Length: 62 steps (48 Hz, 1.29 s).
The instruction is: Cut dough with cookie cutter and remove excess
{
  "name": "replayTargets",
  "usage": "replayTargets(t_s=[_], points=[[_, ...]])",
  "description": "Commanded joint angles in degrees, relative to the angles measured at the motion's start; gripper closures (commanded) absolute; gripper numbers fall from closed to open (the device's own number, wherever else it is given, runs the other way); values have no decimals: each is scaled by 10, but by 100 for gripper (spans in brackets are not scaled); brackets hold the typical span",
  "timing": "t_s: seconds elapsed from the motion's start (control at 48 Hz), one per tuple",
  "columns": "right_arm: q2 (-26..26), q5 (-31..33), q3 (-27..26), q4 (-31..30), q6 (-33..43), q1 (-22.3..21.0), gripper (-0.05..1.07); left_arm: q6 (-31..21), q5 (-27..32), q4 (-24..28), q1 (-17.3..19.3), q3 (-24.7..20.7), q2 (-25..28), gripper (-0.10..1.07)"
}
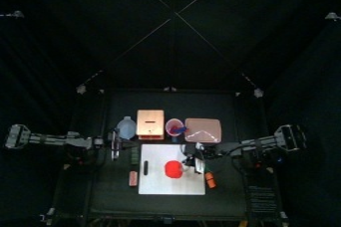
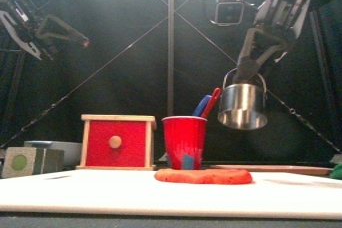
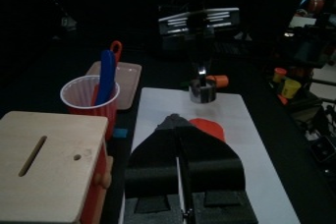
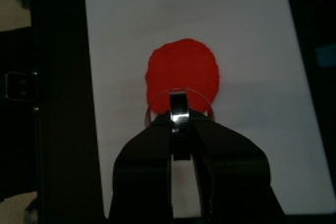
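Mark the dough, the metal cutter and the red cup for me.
dough (image 4: 184,69): right wrist view, middle of the red piece.
metal cutter (image 2: 242,106): front view, its shiny side wall.
red cup (image 2: 185,138): front view, its front wall.

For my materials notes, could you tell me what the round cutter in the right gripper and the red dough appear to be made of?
The cutter looks like polished metal: silvery, with bright reflections. The dough looks like soft, matte modelling clay: flattened, with an uneven edge and no shine.
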Motion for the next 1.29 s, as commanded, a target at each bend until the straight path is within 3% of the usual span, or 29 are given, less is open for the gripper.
replayTargets(t_s=[0.0, 0.188, 0.354, 1.271], points=[[32, 17, -55, -4, 0, 3, 61, 1, -3, -1, 1, -5, 0, 96], [101, 95, -138, -69, 1, 4, 61, -2, -1, -1, -3, 1, 1, 96], [138, 106, -181, -108, 2, 6, 61, -2, -1, -1, -5, 7, 1, 96], [173, 100, -193, -127, 1, 24, 61, -2, 0, -6, -5, 14, 1, 96]])
